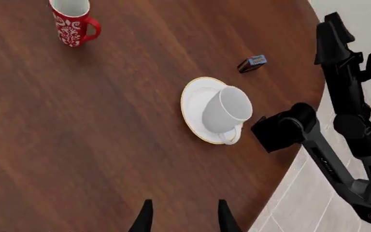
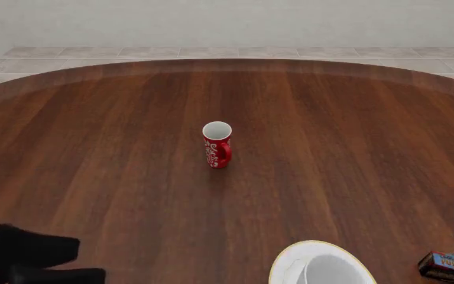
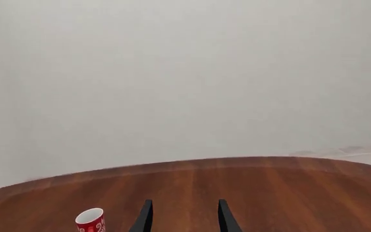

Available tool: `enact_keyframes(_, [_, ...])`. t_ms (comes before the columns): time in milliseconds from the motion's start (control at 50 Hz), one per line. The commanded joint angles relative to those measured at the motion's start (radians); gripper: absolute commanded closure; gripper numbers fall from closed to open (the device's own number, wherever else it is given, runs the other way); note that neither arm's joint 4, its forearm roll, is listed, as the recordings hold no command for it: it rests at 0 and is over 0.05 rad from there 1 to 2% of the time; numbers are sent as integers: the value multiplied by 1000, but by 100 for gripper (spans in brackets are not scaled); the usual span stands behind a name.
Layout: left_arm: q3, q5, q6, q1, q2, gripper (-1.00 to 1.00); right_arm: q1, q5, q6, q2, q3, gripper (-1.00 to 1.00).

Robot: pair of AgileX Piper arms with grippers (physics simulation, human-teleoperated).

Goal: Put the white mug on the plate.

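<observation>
Standing upright on the gold-rimmed plate (image 1: 195, 108), the white mug (image 1: 227, 110), handle toward the table's near edge, both close to that edge on the right-hand side in the front view, where only part of the plate (image 2: 290, 260) and mug (image 2: 330, 272) shows at the lower border. Just beside the plate, apart from it, a small dark box with a blue label (image 1: 252, 63), also seen at the front view's lower right corner (image 2: 446, 265). Near the middle of the round wooden table (image 2: 116, 177), well away from the plate, a slim red mug with white swirls (image 2: 217, 145), upright, mouth open upward. Left gripper (image 1: 183, 212) raised over bare wood, fingers parted, nothing between them. Right gripper (image 3: 183, 212) likewise spread and empty, aimed across the table toward the pale wall, red mug (image 3: 91, 221) low beside one finger. Right arm's black links (image 1: 340, 130) standing off the table edge near the plate.
</observation>
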Motion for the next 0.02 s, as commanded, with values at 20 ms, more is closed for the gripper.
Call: enact_keyframes(20, [2,27,4,27,-98,-100,-3,-11,20,-1,-1,-100])
